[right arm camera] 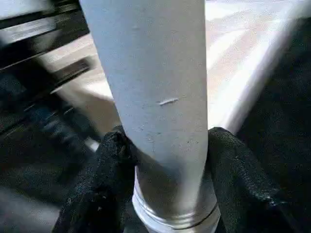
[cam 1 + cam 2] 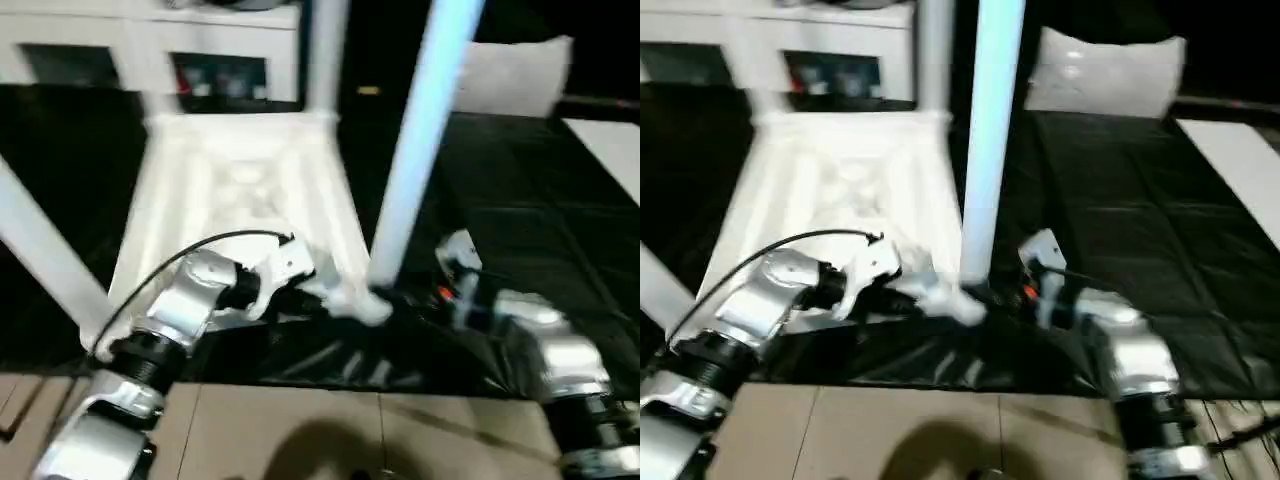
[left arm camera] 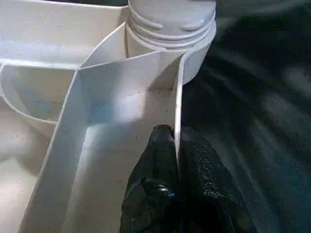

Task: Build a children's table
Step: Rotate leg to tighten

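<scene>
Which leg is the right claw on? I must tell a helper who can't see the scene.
Find the upturned white tabletop on the black floor. At its near right corner stands a leg, with the right claw shut on it just above the threaded base. Among the legs, it alone looks bluish and is gripped.

Upright legs (image 2: 425,140) at the table top's (image 2: 240,190) corners fence its sides; black floor mat (image 2: 540,220) to the right lies open; a white cabinet (image 2: 150,45) blocks behind.
</scene>
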You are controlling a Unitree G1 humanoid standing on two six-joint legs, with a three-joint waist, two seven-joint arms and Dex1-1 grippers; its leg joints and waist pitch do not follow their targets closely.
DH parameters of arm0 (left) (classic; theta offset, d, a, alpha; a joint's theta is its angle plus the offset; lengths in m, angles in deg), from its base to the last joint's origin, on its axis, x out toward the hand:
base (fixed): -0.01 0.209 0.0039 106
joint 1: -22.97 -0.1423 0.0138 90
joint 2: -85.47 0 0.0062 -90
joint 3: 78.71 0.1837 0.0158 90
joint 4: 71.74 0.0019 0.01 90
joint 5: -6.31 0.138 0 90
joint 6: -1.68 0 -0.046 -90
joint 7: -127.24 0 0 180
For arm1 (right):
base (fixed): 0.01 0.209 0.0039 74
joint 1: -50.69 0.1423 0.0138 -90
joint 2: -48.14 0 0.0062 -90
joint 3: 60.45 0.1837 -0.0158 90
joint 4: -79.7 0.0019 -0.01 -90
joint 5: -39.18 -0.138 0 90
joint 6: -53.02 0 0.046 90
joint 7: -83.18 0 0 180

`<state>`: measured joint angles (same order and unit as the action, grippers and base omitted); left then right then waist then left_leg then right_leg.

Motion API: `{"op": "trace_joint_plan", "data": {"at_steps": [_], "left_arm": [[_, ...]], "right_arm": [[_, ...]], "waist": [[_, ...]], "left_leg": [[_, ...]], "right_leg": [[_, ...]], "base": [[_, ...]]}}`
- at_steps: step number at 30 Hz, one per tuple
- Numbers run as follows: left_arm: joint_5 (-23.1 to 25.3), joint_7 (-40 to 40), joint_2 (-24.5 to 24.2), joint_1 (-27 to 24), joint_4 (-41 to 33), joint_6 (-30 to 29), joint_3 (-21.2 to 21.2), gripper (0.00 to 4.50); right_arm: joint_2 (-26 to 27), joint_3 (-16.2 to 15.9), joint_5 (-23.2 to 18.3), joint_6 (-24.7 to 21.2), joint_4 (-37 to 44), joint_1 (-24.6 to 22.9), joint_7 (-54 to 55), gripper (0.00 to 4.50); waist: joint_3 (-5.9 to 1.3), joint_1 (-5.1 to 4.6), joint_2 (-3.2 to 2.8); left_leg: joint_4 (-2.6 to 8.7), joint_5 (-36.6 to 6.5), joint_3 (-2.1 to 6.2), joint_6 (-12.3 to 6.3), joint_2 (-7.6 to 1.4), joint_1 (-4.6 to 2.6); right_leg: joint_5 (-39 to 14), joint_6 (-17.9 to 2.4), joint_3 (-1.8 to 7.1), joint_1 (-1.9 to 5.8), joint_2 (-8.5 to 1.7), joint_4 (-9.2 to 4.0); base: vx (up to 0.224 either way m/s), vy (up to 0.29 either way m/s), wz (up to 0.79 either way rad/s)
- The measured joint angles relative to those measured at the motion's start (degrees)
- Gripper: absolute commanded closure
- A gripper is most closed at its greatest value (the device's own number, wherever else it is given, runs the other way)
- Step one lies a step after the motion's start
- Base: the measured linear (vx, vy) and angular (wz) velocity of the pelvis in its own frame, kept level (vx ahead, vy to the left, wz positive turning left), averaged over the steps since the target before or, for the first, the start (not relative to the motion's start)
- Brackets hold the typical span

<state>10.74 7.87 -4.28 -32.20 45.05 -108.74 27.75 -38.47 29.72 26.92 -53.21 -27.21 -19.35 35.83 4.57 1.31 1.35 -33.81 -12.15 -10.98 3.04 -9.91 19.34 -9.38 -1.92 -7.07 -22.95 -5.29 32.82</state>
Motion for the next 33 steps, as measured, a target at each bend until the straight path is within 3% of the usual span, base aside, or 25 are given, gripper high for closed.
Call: {"op": "trace_joint_plan", "data": {"at_steps": [2, 5, 8, 9, 11, 16, 20, 25, 28, 33], "left_arm": [[1.03, -4.57, 2.24, 0.05, -0.17, -1.91, -0.89, 4.50], [2.05, -9.92, 5.15, 0.36, -0.58, -4.15, -1.53, 4.50], [2.79, -13.31, 6.32, 0.47, -0.88, -4.67, -1.57, 4.50], [3.48, -14.84, 7.07, 0.48, -0.95, -4.69, -1.60, 4.50], [4.41, -16.73, 8.10, 0.48, -1.45, -4.88, -1.55, 4.50], [4.74, -17.21, 8.63, 0.01, -3.08, -4.95, -0.60, 4.50], [4.73, -16.12, 8.27, -0.18, -3.21, -2.78, 0.46, 4.50], [3.47, -9.34, 4.68, -0.57, -3.37, 1.05, 1.42, 4.50], [1.98, -4.65, 2.25, -1.07, -3.44, 3.44, 2.14, 4.50], [-0.20, 4.36, -2.64, -2.01, -3.10, 8.54, 2.84, 4.50]], "right_arm": [[3.67, 1.06, 1.44, -0.01, 0.24, 0.10, 7.71, 2.54], [7.74, 2.27, 2.83, 0.09, -0.08, 1.14, 16.77, 2.54], [10.67, 2.78, 4.13, 0.40, -1.02, 2.48, 22.90, 2.54], [12.11, 3.26, 5.07, 0.82, -1.50, 3.01, 25.31, 2.19], [13.75, 3.67, 5.98, 2.17, -2.10, 3.47, 28.85, 1.85], [14.80, 4.50, 5.63, 3.26, -2.28, 3.61, 31.18, 1.64], [12.09, 3.73, 5.13, 4.83, -0.10, 0.94, 27.01, 1.17], [4.61, 2.01, 3.98, 7.28, 0.89, -1.83, 16.44, 0.72], [-0.55, 1.55, 2.84, 9.55, 0.72, -1.77, 8.85, 0.43], [-7.47, -0.21, -0.04, 10.60, -0.31, 0.14, -6.98, 0.36]], "waist": [[-0.04, -0.45, -0.08], [-0.05, -1.22, -0.52], [-0.06, -1.59, -0.57], [-0.06, -1.65, -0.57], [-0.07, -1.61, -0.59], [-0.09, -0.85, -0.62], [-0.23, 0.50, -0.94], [-0.27, 1.07, -1.01], [-0.26, 1.53, -1.03], [-0.23, 2.33, -1.03]], "left_leg": [[0.13, 0.00, 0.15, 0.00, 0.01, -0.20], [0.19, -0.02, 0.25, -0.04, 0.10, 0.06], [0.22, -0.07, 0.27, -0.13, 0.18, 0.30], [0.23, -0.07, 0.27, -0.14, 0.19, 0.35], [0.32, -0.09, 0.27, -0.15, 0.20, 0.63], [0.58, -0.16, 0.25, -0.29, 0.26, 0.65], [0.88, -0.02, 0.24, -0.51, 0.22, 0.65], [0.91, -0.01, 0.21, -0.51, 0.21, 0.65], [0.74, -0.01, 0.20, -0.51, 0.20, 0.65], [0.21, -0.02, 0.20, -0.50, 0.11, 0.68]], "right_leg": [[0.00, 0.00, -0.14, 0.13, 0.05, -0.40], [0.00, 0.00, -0.19, 0.14, 0.06, -1.02], [0.00, 0.00, -0.05, 0.11, 0.06, -1.10], [0.00, 0.00, -0.03, 0.06, 0.06, -1.09], [0.02, -0.02, -0.02, -0.09, 0.06, -1.06], [0.48, -0.21, 0.12, -0.25, 0.06, -0.71], [0.49, -0.25, 0.08, -0.38, 0.12, -0.66], [0.43, -0.26, 0.08, -0.43, 0.12, -0.55], [0.44, -0.28, 0.09, -0.44, 0.11, -0.42], [0.38, -0.30, 0.10, -0.50, 0.08, 0.15]], "base": [[0.000, 0.000, 0.00], [0.000, 0.000, 0.00], [0.000, 0.000, 0.00], [0.000, 0.000, 0.00], [0.000, 0.000, 0.00], [0.000, 0.000, 0.00], [0.000, 0.000, 0.00], [0.000, 0.000, 0.00], [0.000, 0.000, 0.00], [0.000, 0.000, 0.00]]}}
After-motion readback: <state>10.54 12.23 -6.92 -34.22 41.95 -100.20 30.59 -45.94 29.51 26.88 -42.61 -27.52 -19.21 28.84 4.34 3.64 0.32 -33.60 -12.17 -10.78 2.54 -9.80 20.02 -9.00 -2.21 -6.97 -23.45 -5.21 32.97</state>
